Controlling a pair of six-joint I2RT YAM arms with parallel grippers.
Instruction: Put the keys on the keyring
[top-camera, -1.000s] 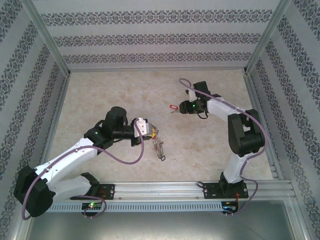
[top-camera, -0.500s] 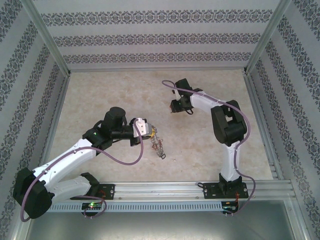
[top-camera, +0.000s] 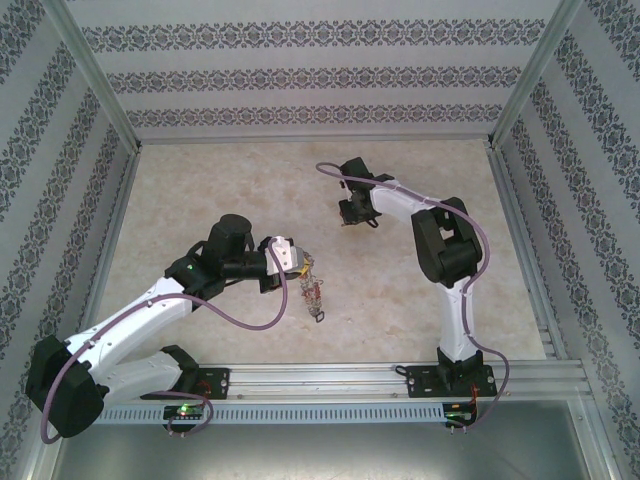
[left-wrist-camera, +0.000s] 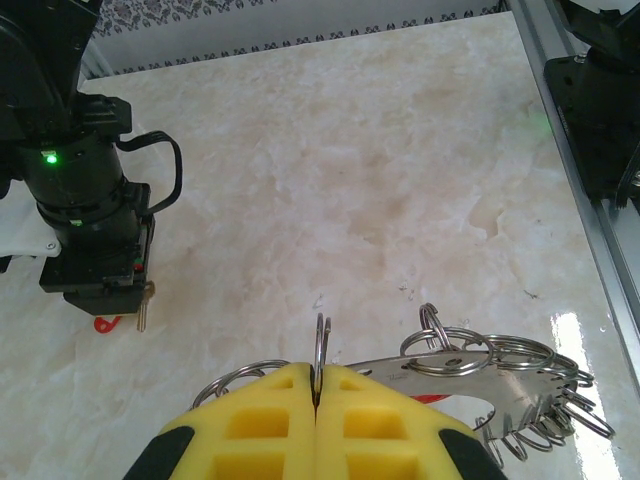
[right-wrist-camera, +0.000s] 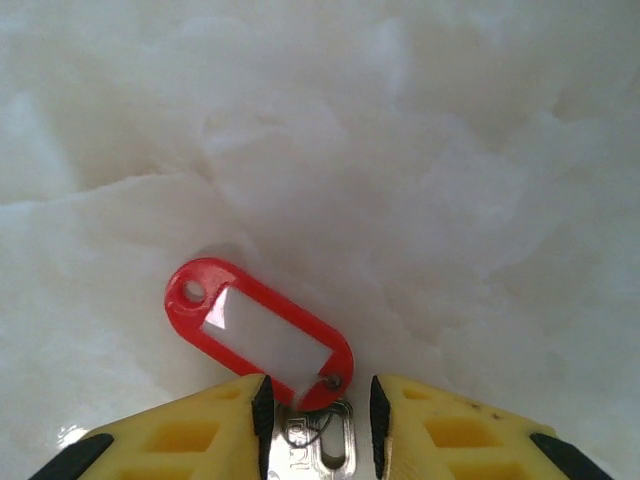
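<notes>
A small silver key with a red oblong tag lies on the pale marble table. My right gripper stands low over the key. Its yellow fingers straddle the key's head: the left pad is at the key's edge and a narrow gap shows at the right pad. In the top view this gripper covers the key. My left gripper is shut on a thin split ring of the keyring, a bunch of grey metal rings hanging to its right, above the table.
In the left wrist view, my right gripper stands at the far left with the red tag and key under it. A metal rail runs along the table's right edge. Patterned walls enclose the table.
My right arm swung left and came down over the red-tagged key, and its jaws have narrowed around the key's head. The left arm has hardly moved, still holding the keyring.
</notes>
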